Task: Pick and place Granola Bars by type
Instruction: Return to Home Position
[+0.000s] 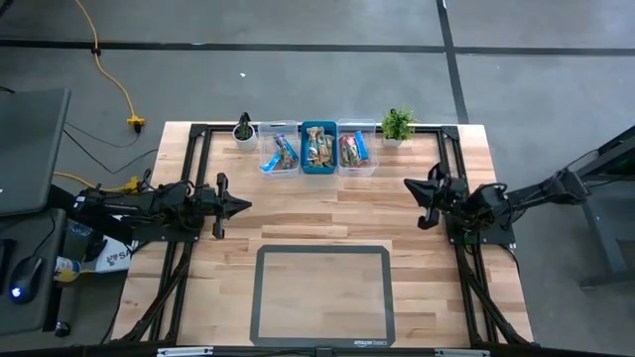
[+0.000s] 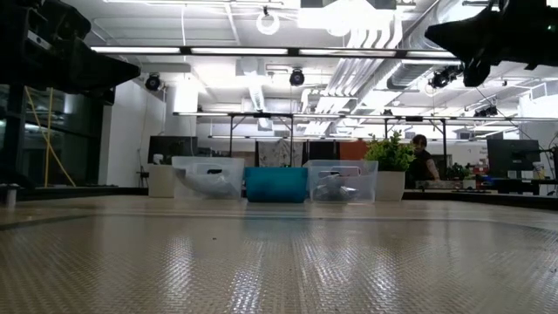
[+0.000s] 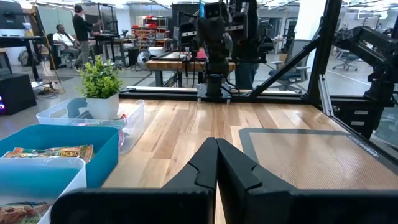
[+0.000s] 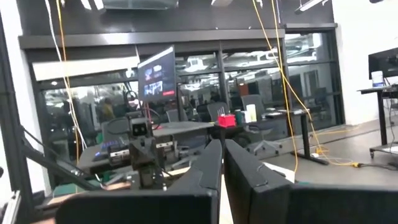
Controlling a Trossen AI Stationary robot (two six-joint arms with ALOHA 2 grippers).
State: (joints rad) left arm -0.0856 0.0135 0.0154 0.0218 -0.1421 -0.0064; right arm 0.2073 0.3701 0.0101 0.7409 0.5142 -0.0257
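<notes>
Evidently the granola bars (image 1: 318, 149) all lay in three bins set side by side. These stood between the two grippers and farther out toward the table's back edge. The left clear bin (image 1: 280, 125) held blue wrappers and the blue bin (image 1: 318, 173) held tan ones. The right clear bin (image 1: 357, 173) held red wrappers and what looked like a bluish one.

By their look, such bars would be light, with slick, crinkly film over a filling that could crumble. I judged the safest hold to be a gentle pinch across the narrow width at mid-length, not on the wrapper's flat end seals.

The left gripper (image 1: 246, 205) hovered over the wood with its fingers pressed together on nothing. The right gripper (image 1: 411, 187) faced it from well across the table, also closed and empty. A dark-bordered mat (image 1: 322, 250) lay between them, nearer the front edge, and a potted plant (image 1: 397, 125) stood just beyond the right clear bin.
</notes>
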